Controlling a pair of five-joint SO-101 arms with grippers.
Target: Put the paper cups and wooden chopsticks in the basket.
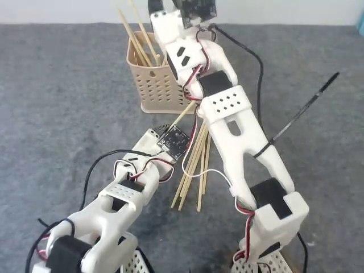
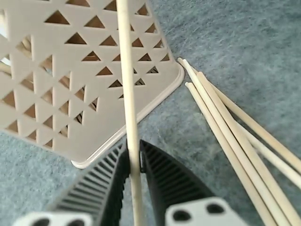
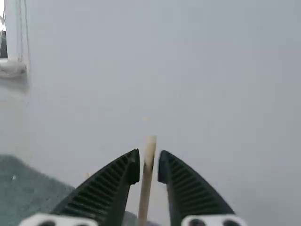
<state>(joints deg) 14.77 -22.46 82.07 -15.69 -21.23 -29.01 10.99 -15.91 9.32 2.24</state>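
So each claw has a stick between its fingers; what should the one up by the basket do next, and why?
Probably the right gripper should tip down and release: it has a chopstick between its opening fingers, and the high view puts that arm about over the basket, where other sticks already stand.

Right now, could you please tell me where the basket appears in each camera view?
High view: basket at the upper centre.
Left wrist view: its perforated side just beyond the left hand.
Right wrist view: faces a plain wall instead.
Shared landmark: loose chopsticks on the carpet beside the basket.
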